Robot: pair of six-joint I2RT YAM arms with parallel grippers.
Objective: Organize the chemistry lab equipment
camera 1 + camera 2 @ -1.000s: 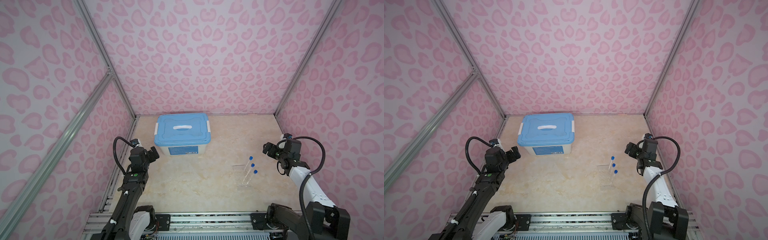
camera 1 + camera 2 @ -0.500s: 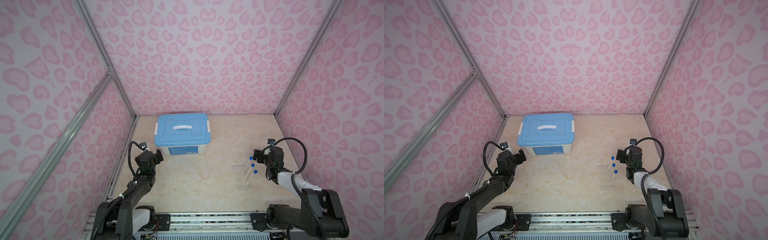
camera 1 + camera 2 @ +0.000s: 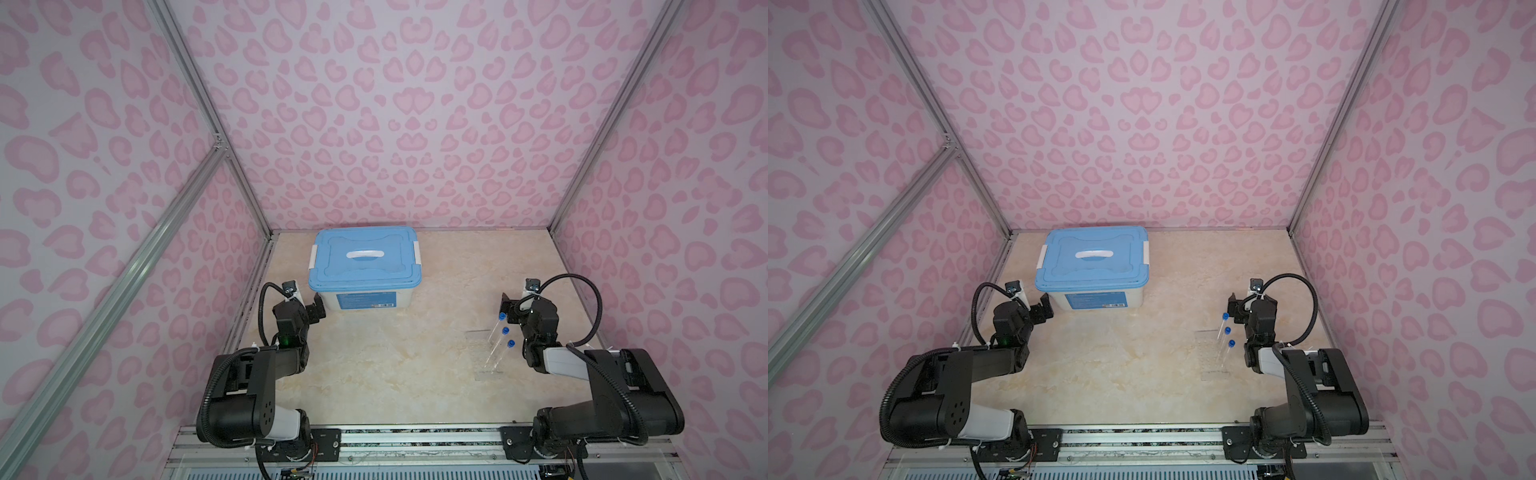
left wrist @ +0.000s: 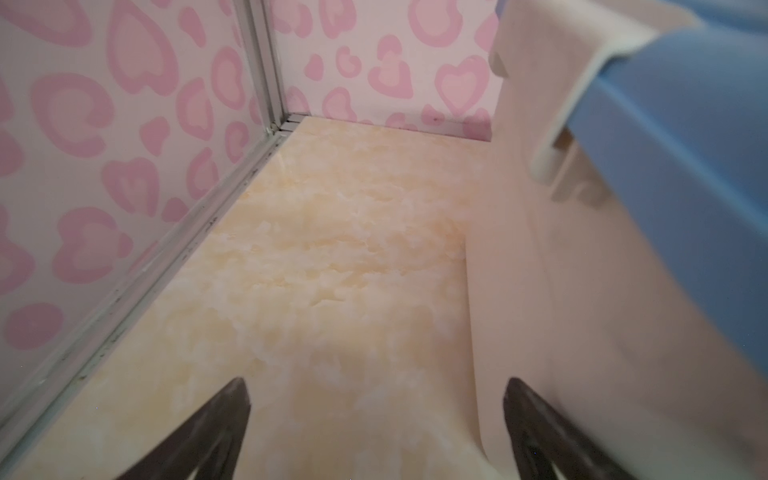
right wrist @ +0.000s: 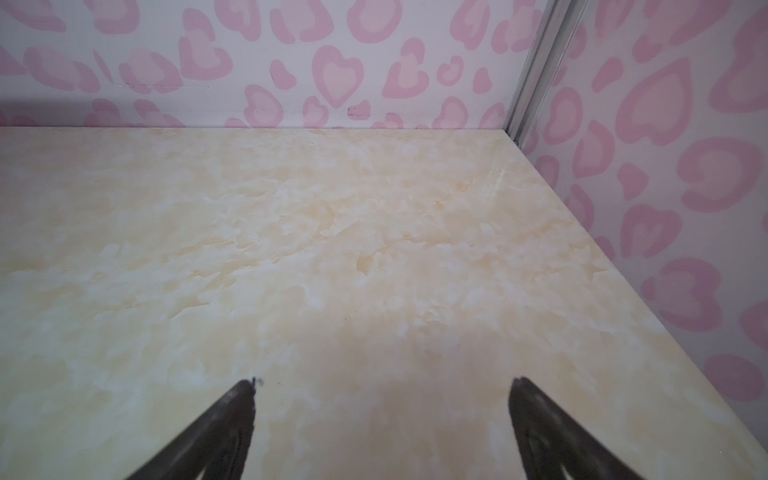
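Three clear blue-capped tubes (image 3: 505, 331) (image 3: 1228, 330) stand in a clear rack (image 3: 488, 365) (image 3: 1214, 361) on the right of the marble-look table in both top views. My right gripper (image 3: 508, 305) (image 3: 1234, 305) sits low just behind and right of the tubes, open and empty; its wrist view (image 5: 384, 388) shows only bare table between the fingers. My left gripper (image 3: 319, 309) (image 3: 1045, 311) is open at the front left corner of the blue-lidded box (image 3: 363, 259). In the left wrist view (image 4: 376, 390) one finger (image 4: 536, 424) lies close to the box wall (image 4: 582, 311).
The white box with its blue lid (image 3: 1094, 257) and white side latch (image 4: 552, 124) stands at the back left, lid on. Pink patterned walls and metal frame posts (image 5: 536, 70) enclose the table on three sides. Both arms are folded low near the front rail (image 3: 415, 436).
Both arms have dropped and folded back toward the front. The right gripper moved left to beside the tubes; the left gripper moved right toward the box corner. Both stayed open.
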